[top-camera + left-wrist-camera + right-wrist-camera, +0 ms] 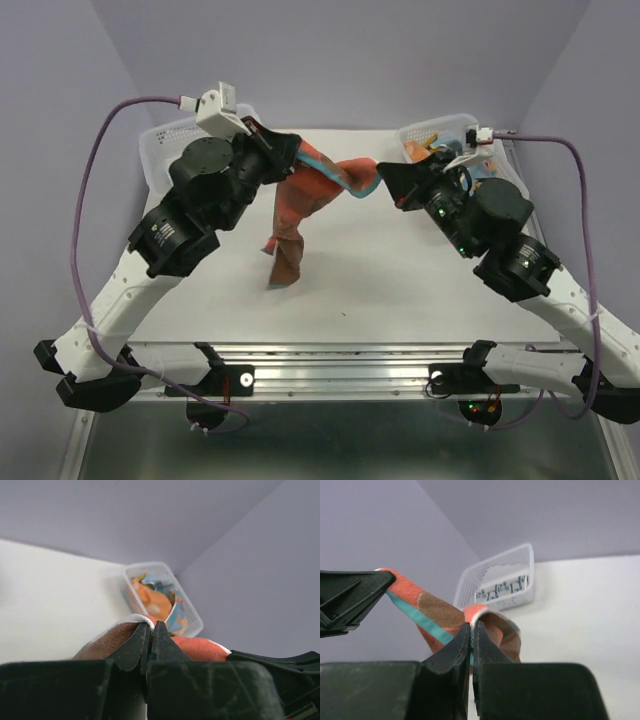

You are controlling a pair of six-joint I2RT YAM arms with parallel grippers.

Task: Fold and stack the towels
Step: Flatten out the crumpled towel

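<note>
My left tool (288, 152) and right tool (386, 180) are each pressed together on an edge of one orange-red towel (300, 210) with a teal border. It is held slack between them above the white desk (400, 285). Its loose end hangs toward the desk; I cannot tell whether the tip touches. Other towels (428, 150) lie in the white basket (452, 122) at back right.

White table (400, 280) bears a left basket (160, 148) and a right basket (420, 131).
</note>
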